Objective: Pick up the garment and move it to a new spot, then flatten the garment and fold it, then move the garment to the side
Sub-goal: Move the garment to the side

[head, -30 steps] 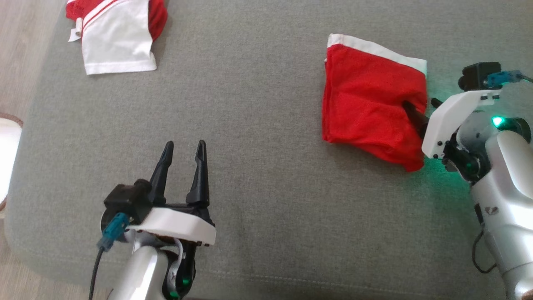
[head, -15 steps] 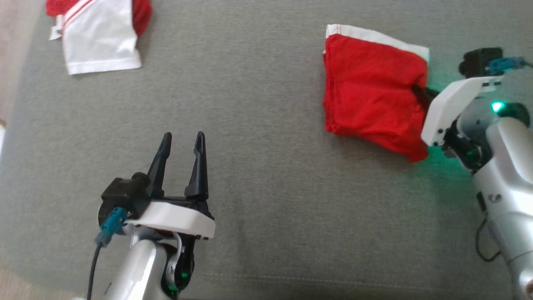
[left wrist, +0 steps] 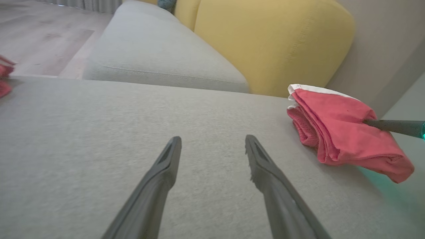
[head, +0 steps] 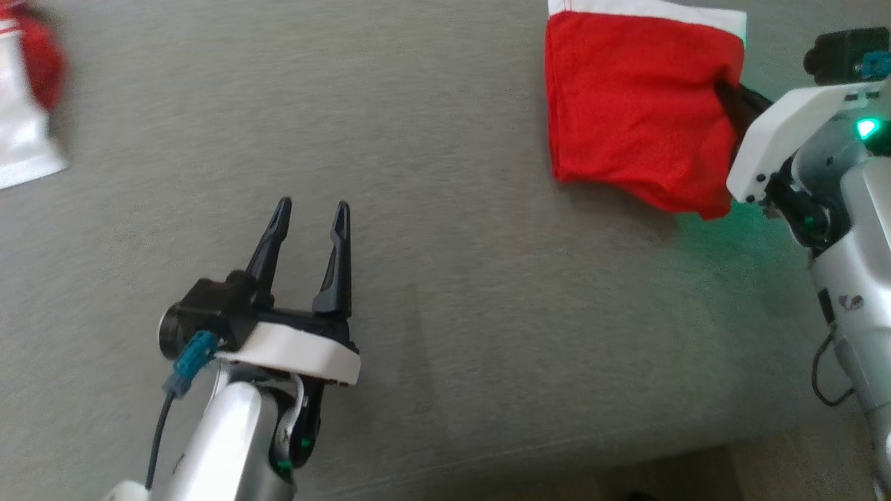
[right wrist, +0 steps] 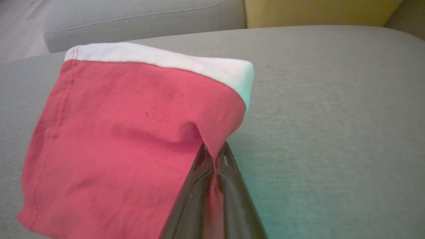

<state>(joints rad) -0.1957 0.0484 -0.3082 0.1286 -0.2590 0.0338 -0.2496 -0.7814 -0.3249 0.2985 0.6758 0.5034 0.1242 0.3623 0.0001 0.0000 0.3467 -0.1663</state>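
The garment is a folded red cloth with a white band along its far edge, held up off the grey cushion at the upper right. My right gripper is shut on its right edge, and the pinched cloth rises in a small peak between the two dark fingers. The same garment is at the right of the left wrist view, with a right finger poking into it. Lower left over bare cushion, my left gripper stands open, holding nothing.
A second red and white garment lies blurred at the far left edge. A yellow cushion and another grey seat cushion stand behind. The cushion's front edge runs along the bottom right, with floor beyond.
My right gripper has shut on the garment's right edge and lifted it into a peak. The head camera has shifted, sliding the second garment down and left.
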